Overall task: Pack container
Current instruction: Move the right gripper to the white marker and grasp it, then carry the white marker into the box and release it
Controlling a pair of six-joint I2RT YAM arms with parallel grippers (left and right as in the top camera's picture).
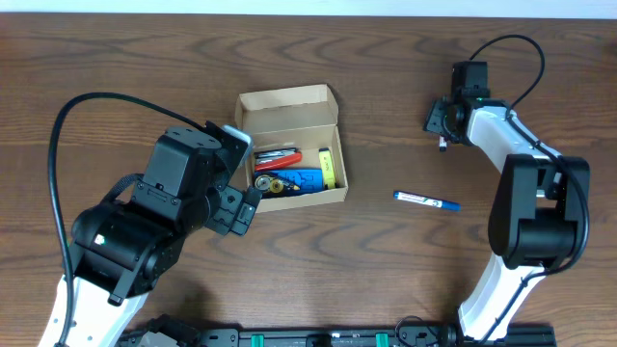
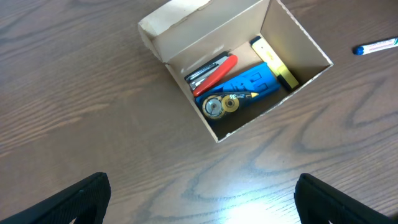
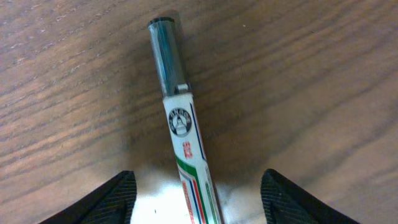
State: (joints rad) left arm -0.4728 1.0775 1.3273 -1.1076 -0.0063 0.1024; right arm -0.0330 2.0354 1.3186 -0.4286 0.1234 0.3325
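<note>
Left fingers (image 2: pixel 81 200) stand wide apart with nothing between them, hanging above the bare wood-grain tabletop (image 1: pixel 116 58) just short of the near corner of the cardboard box (image 2: pixel 214 38). The box sits left of the middle of the tabletop, just beside the left arm, with its hinged flap (image 1: pixel 287 97) thrown open toward the far edge.

Inside, a red-handled tool (image 2: pixel 214 71) lies along the back wall by the hinge. A blue block-shaped item (image 2: pixel 249 81) lies beside it, nearer the front. A yellow marker (image 2: pixel 273 62) lies against the side wall. A black correction tape with two round reels and a yellow tip rests in the front corner, touching the blue item.

Right fingers (image 3: pixel 118 199) are also spread and grip nothing. They hover over the far right part of the tabletop, well apart from the box. A white-bodied marker (image 3: pixel 183 127) with a dark cap and red and green stripes lies flat on the wood between them, touching neither finger, its cap pointing away from the wrist.

A blue-and-white pen (image 1: pixel 426 200) lies alone on the tabletop, between the box and the right arm's base.
</note>
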